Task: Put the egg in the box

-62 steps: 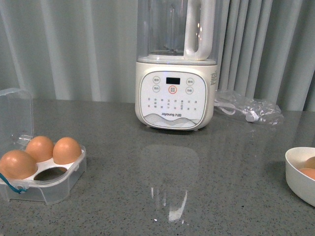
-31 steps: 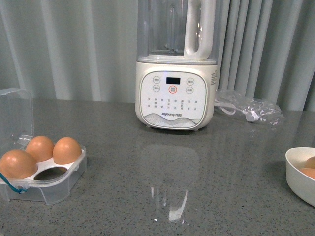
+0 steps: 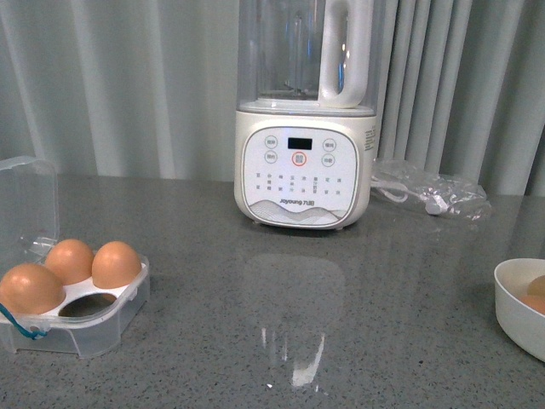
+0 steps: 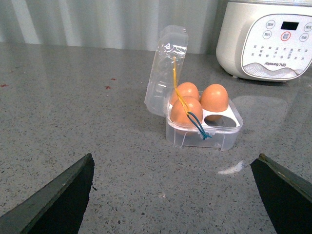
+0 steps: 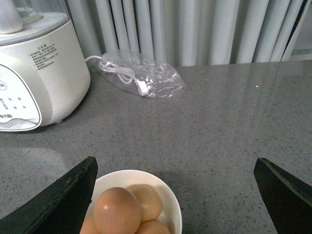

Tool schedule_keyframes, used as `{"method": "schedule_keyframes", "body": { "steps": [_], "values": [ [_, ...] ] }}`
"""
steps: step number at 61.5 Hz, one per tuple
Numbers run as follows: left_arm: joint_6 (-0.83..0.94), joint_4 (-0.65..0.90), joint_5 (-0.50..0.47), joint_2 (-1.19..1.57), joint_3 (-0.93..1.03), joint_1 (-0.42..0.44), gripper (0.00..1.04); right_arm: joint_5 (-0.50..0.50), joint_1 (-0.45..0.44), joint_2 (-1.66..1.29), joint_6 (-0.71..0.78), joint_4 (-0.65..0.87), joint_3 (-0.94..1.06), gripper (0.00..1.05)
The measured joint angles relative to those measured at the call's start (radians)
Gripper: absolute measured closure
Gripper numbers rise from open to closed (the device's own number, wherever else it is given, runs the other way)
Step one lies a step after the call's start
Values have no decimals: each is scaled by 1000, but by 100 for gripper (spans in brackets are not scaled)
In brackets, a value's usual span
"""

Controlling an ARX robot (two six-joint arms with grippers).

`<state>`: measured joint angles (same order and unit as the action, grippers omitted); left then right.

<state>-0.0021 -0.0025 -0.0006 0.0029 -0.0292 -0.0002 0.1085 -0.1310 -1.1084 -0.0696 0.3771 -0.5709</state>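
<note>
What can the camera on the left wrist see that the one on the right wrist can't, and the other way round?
Only the left wrist view shows the clear egg box, lid open, with three eggs and one empty cell, seen past the left gripper, which is open. Only the right wrist view shows the white bowl holding brown eggs, a plastic bag with a white cable, and the right gripper, also open. Both show the white blender, the grey counter and the curtain.
</note>
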Motion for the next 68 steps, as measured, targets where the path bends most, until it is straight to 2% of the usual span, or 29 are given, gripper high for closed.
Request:
{"method": "schedule_keyframes", "body": {
  "steps": [24, 39, 68],
  "values": [
    [0, 0, 0, 0, 0, 0, 7, 15, 102, -203, 61, -71, -89, 7],
    [0, 0, 0, 0, 0, 0, 7, 54, 98, -241, 129, -74, -88, 7],
    [0, 0, 0, 0, 0, 0, 7, 115, 69, -255, 157, -45, -43, 7]
  ]
}}
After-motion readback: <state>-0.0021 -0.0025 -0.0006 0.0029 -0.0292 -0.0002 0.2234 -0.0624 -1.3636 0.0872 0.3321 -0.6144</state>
